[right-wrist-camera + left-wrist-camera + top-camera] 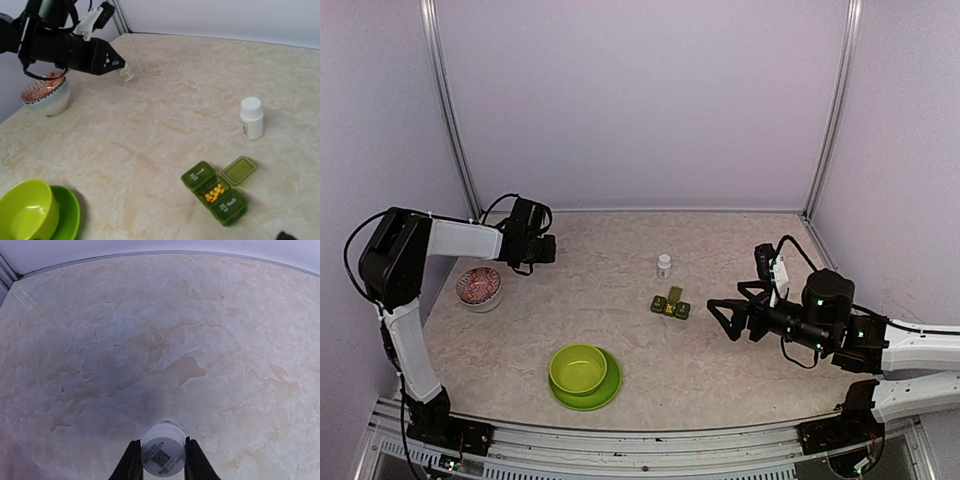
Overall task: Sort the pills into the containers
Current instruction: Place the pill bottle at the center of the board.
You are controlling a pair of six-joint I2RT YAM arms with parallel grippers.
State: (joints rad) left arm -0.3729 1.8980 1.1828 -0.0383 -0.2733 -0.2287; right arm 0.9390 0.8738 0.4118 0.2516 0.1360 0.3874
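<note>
Marble tabletop: left tool grips code-labelled vial; right tool wide; pill box lids numbered.

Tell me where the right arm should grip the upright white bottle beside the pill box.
I'd grip the white bottle around its round body, below the cap, coming in level from the right gripper's side. It stands upright, clear of the pill box, so open jaws can straddle it.

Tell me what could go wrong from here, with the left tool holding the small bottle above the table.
The small bottle sticks out past the tips of the left tool, so it may slip and fall. The pill box has its middle lid open, showing yellow pills; a bump could spill them.
</note>
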